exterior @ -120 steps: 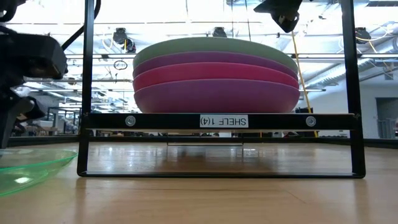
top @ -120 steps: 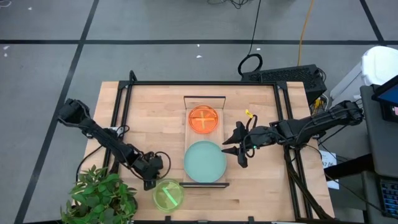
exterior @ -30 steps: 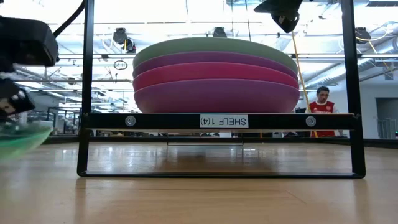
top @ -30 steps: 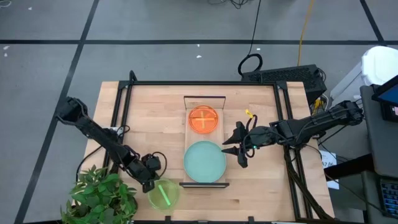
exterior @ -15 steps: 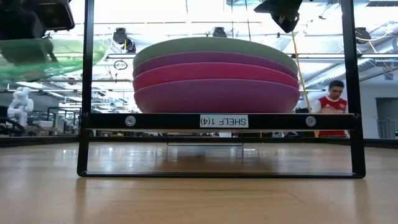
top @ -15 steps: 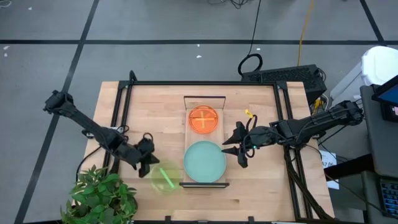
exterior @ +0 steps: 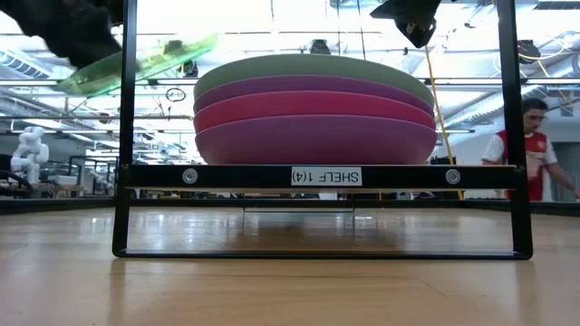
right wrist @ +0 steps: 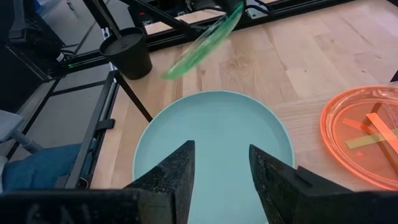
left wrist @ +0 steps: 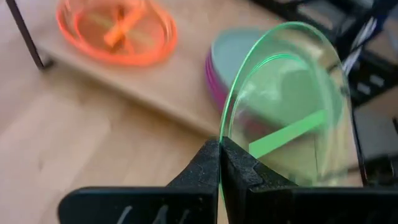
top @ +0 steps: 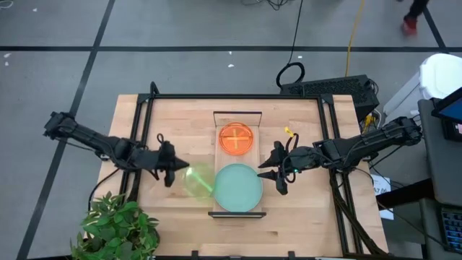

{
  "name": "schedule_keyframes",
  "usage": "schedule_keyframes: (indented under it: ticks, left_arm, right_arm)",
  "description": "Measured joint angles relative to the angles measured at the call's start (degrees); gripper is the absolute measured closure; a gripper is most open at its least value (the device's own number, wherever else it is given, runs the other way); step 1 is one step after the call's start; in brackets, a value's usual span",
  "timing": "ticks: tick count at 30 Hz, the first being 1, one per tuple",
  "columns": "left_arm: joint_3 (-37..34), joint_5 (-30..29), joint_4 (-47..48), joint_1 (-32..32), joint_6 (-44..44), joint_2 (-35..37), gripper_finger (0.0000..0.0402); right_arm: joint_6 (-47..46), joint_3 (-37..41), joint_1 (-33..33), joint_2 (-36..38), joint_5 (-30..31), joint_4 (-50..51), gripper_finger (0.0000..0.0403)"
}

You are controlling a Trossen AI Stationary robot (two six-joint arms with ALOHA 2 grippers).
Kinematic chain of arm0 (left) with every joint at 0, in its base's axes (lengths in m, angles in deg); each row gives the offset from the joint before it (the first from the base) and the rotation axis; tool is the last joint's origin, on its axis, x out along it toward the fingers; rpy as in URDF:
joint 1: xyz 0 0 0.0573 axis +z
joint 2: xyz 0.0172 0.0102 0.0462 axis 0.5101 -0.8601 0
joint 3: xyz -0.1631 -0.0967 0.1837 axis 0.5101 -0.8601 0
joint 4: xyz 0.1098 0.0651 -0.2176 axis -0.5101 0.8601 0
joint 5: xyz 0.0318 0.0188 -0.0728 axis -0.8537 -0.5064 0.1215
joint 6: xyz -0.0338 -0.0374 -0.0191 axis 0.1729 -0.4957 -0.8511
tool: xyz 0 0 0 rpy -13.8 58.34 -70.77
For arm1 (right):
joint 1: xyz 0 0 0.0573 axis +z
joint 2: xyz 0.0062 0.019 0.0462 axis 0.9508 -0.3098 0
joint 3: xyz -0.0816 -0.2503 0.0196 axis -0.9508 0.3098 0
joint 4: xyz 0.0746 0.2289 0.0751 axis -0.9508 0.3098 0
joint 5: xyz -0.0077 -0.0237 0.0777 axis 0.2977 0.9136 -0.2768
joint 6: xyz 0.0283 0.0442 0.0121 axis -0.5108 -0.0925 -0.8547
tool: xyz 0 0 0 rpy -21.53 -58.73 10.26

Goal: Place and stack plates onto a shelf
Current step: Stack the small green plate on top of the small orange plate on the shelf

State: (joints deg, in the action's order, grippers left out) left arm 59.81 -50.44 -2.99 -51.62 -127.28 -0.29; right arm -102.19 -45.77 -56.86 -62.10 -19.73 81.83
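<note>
Neon green plate (top: 198, 180), pinched by the left gripper (top: 175, 170), hangs tilted beside the shelf (top: 216, 141); right gripper (top: 273, 173) spread.

The left gripper (left wrist: 220, 163) pinches the neon green plate's (left wrist: 292, 106) rim at lower centre, orange plate (left wrist: 118, 31) upper left.

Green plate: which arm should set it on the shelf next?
Left. Its gripper is shut on the green plate, held in the air beside the shelf. The right gripper waits open, holding nothing.
</note>
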Motion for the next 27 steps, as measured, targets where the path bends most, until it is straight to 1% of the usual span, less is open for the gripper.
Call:
schedule_keyframes:
  ticks: [10, 15, 21, 24, 27]
  left_arm:
    - [0.0, -0.2, -14.4, 10.3, 10.0, 0.2, 0.0398]
    - [0.0, -0.2, -20.2, 15.3, 11.0, 0.2, 0.0398]
    - [0.0, -0.2, -23.9, 19.6, 13.3, 0.0, 0.0398]
    - [0.0, -0.2, -26.6, 21.2, 13.4, -1.5, 0.0399]
    - [0.1, -0.2, -31.5, 22.3, 13.4, -4.8, 0.0399]
  right_arm:
    - [0.0, 0.0, 0.0, 0.0, 0.0, 0.0, 0.0267]
    - [1.0, 0.0, 0.0, 0.0, 0.0, 0.1, 0.0267]
    - [1.3, 0.0, 0.0, 0.0, 0.0, 0.2, 0.0267]
    - [1.9, 0.0, 0.0, 0.0, 0.1, 0.2, 0.0267]
    - [4.6, 0.0, -0.1, 0.0, 0.3, 0.2, 0.0269]
